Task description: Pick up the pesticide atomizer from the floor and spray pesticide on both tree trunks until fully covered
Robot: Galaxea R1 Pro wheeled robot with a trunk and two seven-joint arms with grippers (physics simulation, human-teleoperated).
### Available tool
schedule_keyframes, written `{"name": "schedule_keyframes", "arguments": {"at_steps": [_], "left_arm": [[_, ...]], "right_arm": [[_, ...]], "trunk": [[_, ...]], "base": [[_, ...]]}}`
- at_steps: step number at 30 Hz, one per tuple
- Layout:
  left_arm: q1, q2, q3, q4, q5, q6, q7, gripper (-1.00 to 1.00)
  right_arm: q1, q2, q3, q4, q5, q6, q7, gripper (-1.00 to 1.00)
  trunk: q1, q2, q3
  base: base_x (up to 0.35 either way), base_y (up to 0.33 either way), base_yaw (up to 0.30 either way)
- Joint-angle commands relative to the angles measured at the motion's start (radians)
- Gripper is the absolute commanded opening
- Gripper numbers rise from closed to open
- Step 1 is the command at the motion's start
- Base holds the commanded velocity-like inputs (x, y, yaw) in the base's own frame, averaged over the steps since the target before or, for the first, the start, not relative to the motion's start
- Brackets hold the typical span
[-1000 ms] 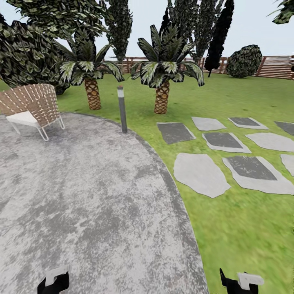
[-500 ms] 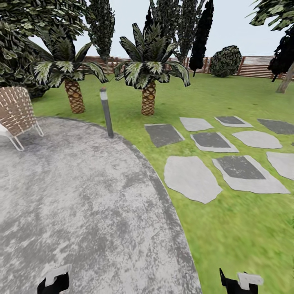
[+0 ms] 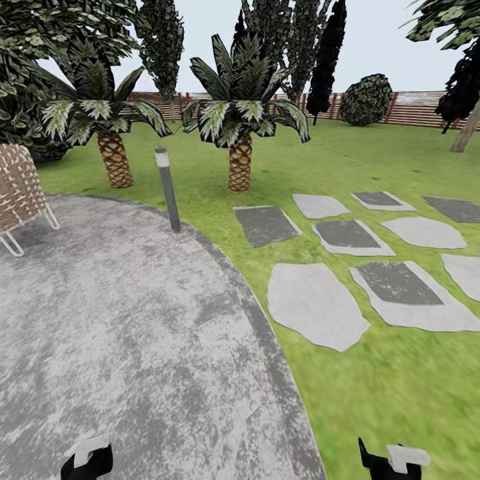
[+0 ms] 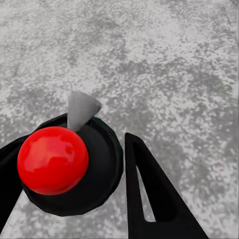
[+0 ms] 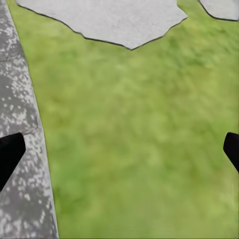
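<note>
Left wrist view: the left gripper (image 4: 74, 174) is closed around the pesticide atomizer (image 4: 74, 167), a black round body with a glossy red ball top and a grey cone nozzle, seated between the two black fingers (image 4: 149, 194) at the lower left of the frame, above the mottled grey paving (image 4: 164, 64). Right wrist view: the right gripper (image 5: 119, 149) is spread wide and holds nothing, over the green lawn (image 5: 139, 129). Head view: two short palms (image 3: 240, 133) and a thin grey bollard (image 3: 167, 190) stand at upper left; flat grey stepping stones (image 3: 317, 303) lie at right, a brown slat fence (image 3: 427, 107) beyond.
</note>
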Motion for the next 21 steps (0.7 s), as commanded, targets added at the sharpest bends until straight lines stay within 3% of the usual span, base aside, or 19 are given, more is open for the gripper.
{"name": "schedule_keyframes", "arguments": {"at_steps": [1,7,21], "left_arm": [[0.000,0.000,-0.001,0.000,0.004,-0.003,0.002,-1.00],[0.000,-0.001,-0.001,0.000,0.004,-0.003,0.002,-1.00],[0.000,-0.001,-0.001,0.000,0.004,-0.003,0.002,-1.00]], "right_arm": [[0.000,0.000,0.002,0.001,-0.006,-0.003,0.000,1.00],[0.000,0.001,0.003,0.001,-0.006,-0.003,-0.001,1.00],[0.000,0.001,0.003,0.003,-0.005,-0.002,-0.001,1.00]], "trunk": [[0.000,0.000,-0.001],[0.000,0.000,-0.001],[0.000,0.000,-0.001]], "base": [[0.338,0.000,0.000],[0.338,0.000,-0.106],[0.338,0.000,-0.265]]}}
